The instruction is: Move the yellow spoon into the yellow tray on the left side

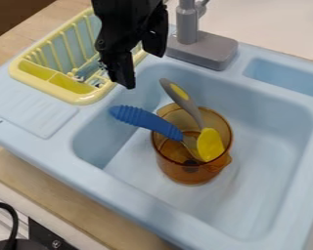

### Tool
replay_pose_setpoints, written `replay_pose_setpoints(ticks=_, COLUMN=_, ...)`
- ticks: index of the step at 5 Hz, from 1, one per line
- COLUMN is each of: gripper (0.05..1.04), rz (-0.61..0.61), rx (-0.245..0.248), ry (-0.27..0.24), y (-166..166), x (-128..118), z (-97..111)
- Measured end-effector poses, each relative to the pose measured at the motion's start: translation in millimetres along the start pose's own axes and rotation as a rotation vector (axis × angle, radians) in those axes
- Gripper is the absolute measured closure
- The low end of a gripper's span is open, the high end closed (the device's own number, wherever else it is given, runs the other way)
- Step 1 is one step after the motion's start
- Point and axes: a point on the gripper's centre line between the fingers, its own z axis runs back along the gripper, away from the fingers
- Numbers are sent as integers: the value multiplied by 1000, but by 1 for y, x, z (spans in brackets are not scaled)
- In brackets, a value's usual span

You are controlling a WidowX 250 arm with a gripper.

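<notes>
Blue sink [263,161], yellow spoon [210,145] aslant, handle toward the gripper [142,71] (its fingers apart).

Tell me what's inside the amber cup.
The amber cup holds the yellow spoon and a blue-handled utensil. The spoon's bowl covers part of the utensil's metal end, so its type is unclear.

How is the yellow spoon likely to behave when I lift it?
The yellow spoon is probably stiff: its handle juts past the rim of the amber cup without sagging. Gripped near the handle's end, it may swivel, with its broad head at the far end. It could also nudge the blue-handled utensil close beside it.
</notes>
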Motion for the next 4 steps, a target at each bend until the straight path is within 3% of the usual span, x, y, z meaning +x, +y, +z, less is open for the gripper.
replay_pose_setpoints(ticks=1, gripper=86, rz=-5, rx=21, ry=10, y=3, x=-2, z=-5)
replay_pose_setpoints(ticks=2, gripper=85, rz=-113, rx=58, ry=75, y=2, x=-9, z=-13)
replay_pose_setpoints(ticks=4, gripper=85, rz=-345, rx=36, ry=134, y=-16, x=-18, z=-17)
